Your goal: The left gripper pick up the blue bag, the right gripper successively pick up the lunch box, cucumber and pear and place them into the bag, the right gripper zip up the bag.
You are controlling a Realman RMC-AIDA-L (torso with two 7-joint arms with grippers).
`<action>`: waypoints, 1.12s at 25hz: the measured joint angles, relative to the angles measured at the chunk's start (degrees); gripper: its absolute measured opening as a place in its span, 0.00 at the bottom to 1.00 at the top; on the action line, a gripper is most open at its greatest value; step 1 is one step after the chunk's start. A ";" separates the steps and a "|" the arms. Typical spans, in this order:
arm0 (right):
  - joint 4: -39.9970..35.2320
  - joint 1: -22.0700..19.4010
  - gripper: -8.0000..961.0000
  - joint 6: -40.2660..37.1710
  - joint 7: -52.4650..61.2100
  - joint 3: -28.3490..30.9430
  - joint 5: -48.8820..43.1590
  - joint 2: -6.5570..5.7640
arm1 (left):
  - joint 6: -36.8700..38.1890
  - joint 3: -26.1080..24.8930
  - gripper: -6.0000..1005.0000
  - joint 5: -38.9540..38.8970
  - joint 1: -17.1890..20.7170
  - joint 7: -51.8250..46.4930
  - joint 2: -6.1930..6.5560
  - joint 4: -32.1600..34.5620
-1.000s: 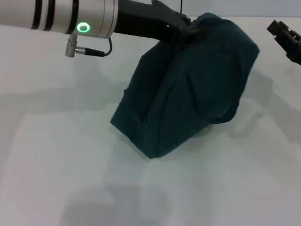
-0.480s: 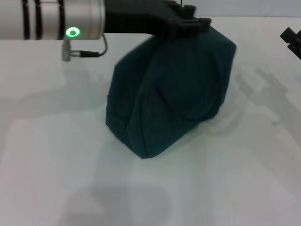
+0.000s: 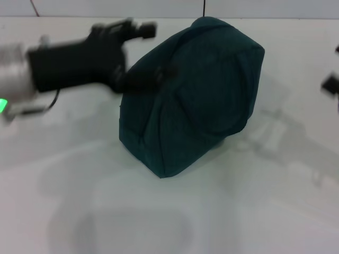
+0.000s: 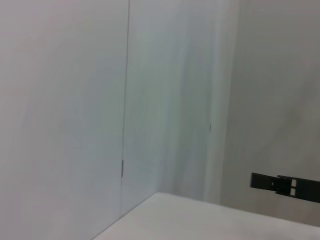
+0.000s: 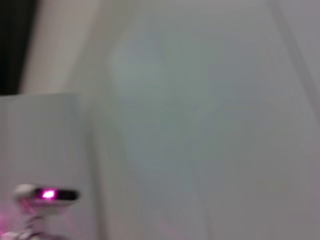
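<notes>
White and bare, the surface (image 3: 175,211) is stretching across the whole head view, meeting a pale wall at the far edge. Near the middle, the blue bag (image 3: 196,100) is sitting on its base and leaning a little, its dark teal fabric bulging and its top looking closed; no handle, zip pull or logo is showing clearly from this side. Nothing of the lunch box, cucumber or pear is showing in any view.

To the left of the bag, the left gripper (image 3: 145,53) is hanging blurred above the surface, its black body reaching toward the bag's upper left side. One finger is pointing over the bag's upper edge and the other is lying against or just in front of the fabric; the fingers are spread apart and clamping nothing.

At the far right edge of the head view, only a small dark piece of the right gripper (image 3: 331,82) is showing, well apart from the bag, and whether it is parted or closed I cannot tell.

Both wrist views are showing mostly pale walls
</notes>
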 joint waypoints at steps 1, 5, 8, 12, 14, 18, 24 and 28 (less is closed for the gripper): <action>-0.93 -0.64 0.92 -1.14 -0.87 0.04 -1.73 -0.21 | 2.09 -0.65 0.77 -1.39 2.77 3.08 -0.01 -0.78; -4.02 -2.61 0.92 -2.59 -3.51 0.07 -10.79 0.42 | 6.12 -1.46 0.85 -2.87 8.85 10.81 0.01 -5.19; -1.75 -2.91 0.92 -0.27 -5.83 0.11 -15.06 2.15 | 6.98 -1.59 0.87 -1.29 11.20 14.24 0.04 -9.56; 1.20 -2.96 0.92 3.25 -8.54 0.09 -17.06 3.73 | 7.20 -2.25 0.89 2.60 12.70 18.16 -0.01 -15.39; 2.82 -2.97 0.92 6.17 -10.61 0.08 -18.57 4.73 | 7.15 -2.99 0.89 3.39 12.83 20.94 0.01 -18.63; 5.16 -2.99 0.92 11.26 -13.01 -0.13 -20.24 6.03 | 7.21 -5.50 0.88 3.82 12.42 26.67 0.01 -25.82; 7.65 -3.00 0.92 14.36 -14.20 0.12 -20.29 6.16 | 7.17 -9.44 0.88 4.01 12.07 33.04 0.05 -32.00; 7.83 -2.94 0.92 15.73 -14.28 0.13 -20.25 6.24 | 7.28 -9.74 0.88 4.47 11.67 33.37 0.10 -32.92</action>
